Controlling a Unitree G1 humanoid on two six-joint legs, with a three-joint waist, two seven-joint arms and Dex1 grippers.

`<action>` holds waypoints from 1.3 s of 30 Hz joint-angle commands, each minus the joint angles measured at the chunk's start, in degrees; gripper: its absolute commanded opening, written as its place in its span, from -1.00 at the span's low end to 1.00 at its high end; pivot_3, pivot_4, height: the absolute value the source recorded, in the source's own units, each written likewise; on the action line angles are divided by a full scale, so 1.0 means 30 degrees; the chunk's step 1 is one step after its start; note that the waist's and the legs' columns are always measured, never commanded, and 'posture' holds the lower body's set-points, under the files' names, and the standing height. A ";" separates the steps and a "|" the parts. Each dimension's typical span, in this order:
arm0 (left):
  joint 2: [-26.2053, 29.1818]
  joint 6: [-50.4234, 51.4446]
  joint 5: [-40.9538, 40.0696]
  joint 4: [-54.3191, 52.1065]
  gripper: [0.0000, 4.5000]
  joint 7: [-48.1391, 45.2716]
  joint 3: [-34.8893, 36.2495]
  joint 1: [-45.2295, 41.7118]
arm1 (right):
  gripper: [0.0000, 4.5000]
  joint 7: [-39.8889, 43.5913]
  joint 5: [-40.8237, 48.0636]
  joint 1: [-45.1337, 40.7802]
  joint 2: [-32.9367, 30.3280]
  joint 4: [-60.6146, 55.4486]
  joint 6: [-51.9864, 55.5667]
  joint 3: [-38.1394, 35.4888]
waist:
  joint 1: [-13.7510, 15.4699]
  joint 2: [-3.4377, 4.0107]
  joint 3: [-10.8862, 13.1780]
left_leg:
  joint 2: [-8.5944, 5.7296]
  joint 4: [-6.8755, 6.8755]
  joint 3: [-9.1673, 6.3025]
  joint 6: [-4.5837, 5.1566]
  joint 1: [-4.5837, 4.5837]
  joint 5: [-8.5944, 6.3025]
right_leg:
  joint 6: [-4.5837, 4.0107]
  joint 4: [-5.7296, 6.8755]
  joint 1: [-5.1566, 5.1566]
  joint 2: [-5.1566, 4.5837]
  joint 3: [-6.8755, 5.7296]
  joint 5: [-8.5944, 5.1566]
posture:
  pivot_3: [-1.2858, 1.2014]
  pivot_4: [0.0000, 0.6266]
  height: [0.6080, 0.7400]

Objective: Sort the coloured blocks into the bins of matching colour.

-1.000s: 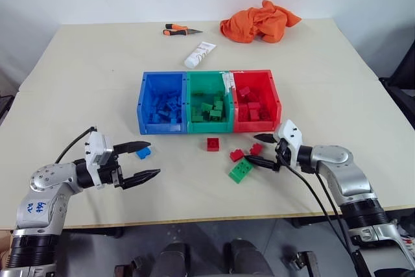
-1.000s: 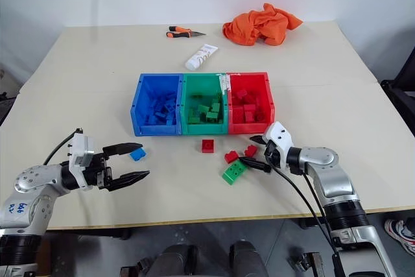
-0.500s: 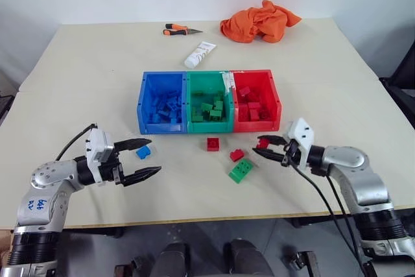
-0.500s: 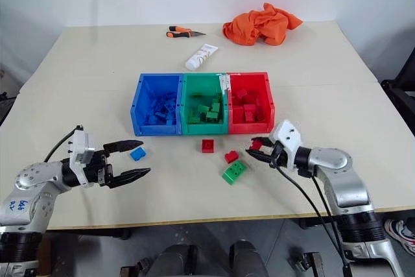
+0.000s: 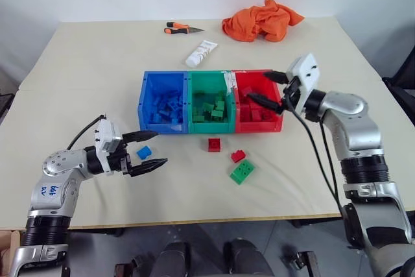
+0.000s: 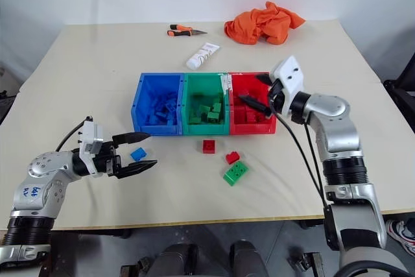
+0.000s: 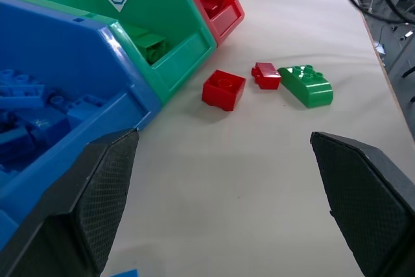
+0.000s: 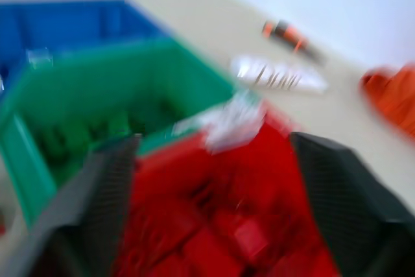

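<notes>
Raised from the loose bricks near the front of the surface, my right end effector now hangs over the red bin, fingers spread and nothing visible between them; the red brick it was closing on a second ago is gone from the surface, so I judge it has just been dropped in with the others. Two red blocks, one square and one smaller, and the green block lie in front of the bins, the small red one just beside the green. A blue block sits below the fingers of my left end effector, which is wide open, level and not yet gripping. Next I need to close the left on that blue block and carry it to the blue bin, while the right returns for a red one. Beyond the bins lie a white tube, an orange-handled tool and an orange cloth.
</notes>
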 commanded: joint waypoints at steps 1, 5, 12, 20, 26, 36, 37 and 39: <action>0.0011 -0.0415 -0.0029 -0.0278 1.00 -0.0087 0.0217 0.0026 | 0.99 0.0218 0.0214 -0.0438 -0.0223 -0.0751 -0.0690 -0.0493 | 0.0003 0.0000 0.0000 | 0.0002 0.0007 -0.0001 0.0000 -0.0005 0.0000 | 0.0001 -0.0003 0.0000 -0.0002 -0.0008 0.0000 | 0.03 -0.52 1.00; 0.0075 -0.0297 -0.0131 -0.0425 1.00 -0.0131 0.0230 0.0312 | 0.99 0.0806 0.0574 0.0389 -0.0717 -0.2013 -0.0244 -0.0663 | 0.0010 0.0000 0.0000 | 0.0003 0.0014 -0.0001 -0.0003 0.0003 0.0002 | 0.0000 -0.0012 0.0001 -0.0003 -0.0008 0.0000 | 0.03 -0.52 1.00; 0.0551 0.0089 -0.0144 -0.0178 1.00 -0.0631 0.0198 0.0406 | 0.99 0.3880 0.2391 0.5253 -0.4046 -0.7429 0.1822 -0.1263 | 0.0109 0.0000 0.0001 | -0.0001 0.0008 -0.0013 0.0005 0.0003 -0.0003 | 0.0001 -0.0026 0.0022 -0.0008 -0.0007 0.0000 | 0.03 -0.52 1.00; 0.1480 0.0266 -0.0511 -0.0112 1.00 -0.1708 0.0893 0.1134 | 0.99 0.6042 0.3335 1.4854 -0.8693 -1.1650 0.2967 -0.5722 | 0.0217 -0.0001 0.0003 | -0.0004 0.0005 -0.0033 0.0015 0.0004 -0.0017 | 0.0000 -0.0142 0.0070 -0.0008 -0.0016 0.0000 | 0.03 -0.52 1.00; 0.1631 0.0402 -0.0482 -0.0109 1.00 -0.1786 0.1029 0.1154 | 0.99 0.5287 0.3284 1.6367 -0.8935 -1.2876 0.3523 -0.5740 | -0.0042 0.0002 0.0006 | 0.0013 -0.0014 -0.0031 0.0091 0.0167 -0.0057 | -0.0014 -0.0174 0.0232 0.0007 -0.0010 -0.0001 | 0.03 -0.52 1.00; 0.1515 0.0842 -0.0656 -0.1024 1.00 -0.1423 0.1085 0.1347 | 0.99 0.3682 0.1927 1.1850 -0.6554 -1.2559 0.4036 -0.0214 | 0.0101 0.0001 0.0007 | 0.0007 -0.0012 -0.0036 0.0020 0.0106 -0.0021 | -0.0009 -0.0180 0.0168 -0.0003 -0.0020 0.0002 | 0.03 -0.52 1.00; 0.1503 0.0882 -0.0669 -0.1149 1.00 -0.1378 0.1105 0.1400 | 0.99 0.3747 0.1892 1.1527 -0.6408 -1.2440 0.4082 0.0190 | 0.0123 0.0001 0.0007 | 0.0002 -0.0010 -0.0035 0.0019 0.0088 -0.0021 | -0.0007 -0.0178 0.0147 -0.0008 -0.0018 0.0003 | 0.03 -0.52 1.00; 0.1533 0.1061 -0.0803 -0.1653 1.00 -0.1214 0.1295 0.1726 | 0.99 0.3615 0.1565 1.0574 -0.5585 -1.1793 0.3690 0.1208 | 0.0121 0.0000 0.0007 | 0.0003 -0.0012 -0.0037 0.0020 0.0077 -0.0021 | -0.0007 -0.0175 0.0133 -0.0011 -0.0022 0.0003 | 0.03 -0.52 1.00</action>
